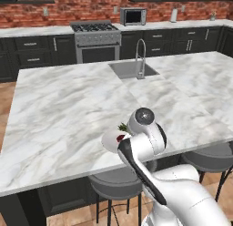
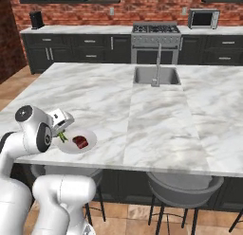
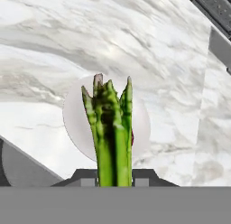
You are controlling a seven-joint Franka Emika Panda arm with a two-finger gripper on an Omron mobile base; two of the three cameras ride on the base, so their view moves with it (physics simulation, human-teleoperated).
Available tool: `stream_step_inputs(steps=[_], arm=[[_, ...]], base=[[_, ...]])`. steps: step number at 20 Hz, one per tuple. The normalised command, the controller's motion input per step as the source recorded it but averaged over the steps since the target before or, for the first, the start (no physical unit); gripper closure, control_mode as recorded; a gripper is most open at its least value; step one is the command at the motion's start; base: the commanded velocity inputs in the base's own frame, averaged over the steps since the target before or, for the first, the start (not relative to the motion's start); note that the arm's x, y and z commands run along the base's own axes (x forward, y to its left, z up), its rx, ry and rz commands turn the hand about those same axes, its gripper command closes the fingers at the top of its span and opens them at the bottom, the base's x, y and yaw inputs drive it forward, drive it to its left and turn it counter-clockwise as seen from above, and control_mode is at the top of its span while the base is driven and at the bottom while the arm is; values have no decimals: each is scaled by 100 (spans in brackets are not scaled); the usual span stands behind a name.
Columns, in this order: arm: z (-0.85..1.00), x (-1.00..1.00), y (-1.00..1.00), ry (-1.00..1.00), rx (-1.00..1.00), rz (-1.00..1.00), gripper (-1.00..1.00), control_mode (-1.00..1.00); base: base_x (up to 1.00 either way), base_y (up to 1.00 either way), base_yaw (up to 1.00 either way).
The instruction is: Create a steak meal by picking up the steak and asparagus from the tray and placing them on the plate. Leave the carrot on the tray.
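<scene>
A: Two food items in sight – steak (image 2: 80,142) & asparagus (image 3: 110,133). Steak's on the plate (image 2: 90,136), left of centre in the right base view.

B: And the asparagus?

A: Pinched in the gripper (image 3: 115,179), jaws pressed tight on the stalks' lower end. In the hand view the tips stick up from betw. the fingers, w/ the plate right behind them, so it's held over the plate, not lying on it. A sliver of red shows by the stalks' right edge.

B: Where's the plate?

A: Near the front edge of the marble counter (image 2: 161,130), just beside the arm's gripper. Left base view: arm covers most of it, only the left rim, a bit of red & some green show.

B: Rest of the counter?

A: Sink (image 1: 133,69) w/ a tap (image 1: 140,59) at the far side, well apart from the plate.
</scene>
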Motion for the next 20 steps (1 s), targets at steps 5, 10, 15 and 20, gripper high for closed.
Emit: stream_step_inputs(steps=[5,10,15,20], arm=[[-42,14,39,2,3,0,100,-100],[-9,22,6,18,6,0,100,-100],[0,31,0,25,4,0,100,-100],[-14,27,7,16,1,0,100,-100]], base=[[0,0,0],[0,0,0],[0,0,0],[0,0,0]])
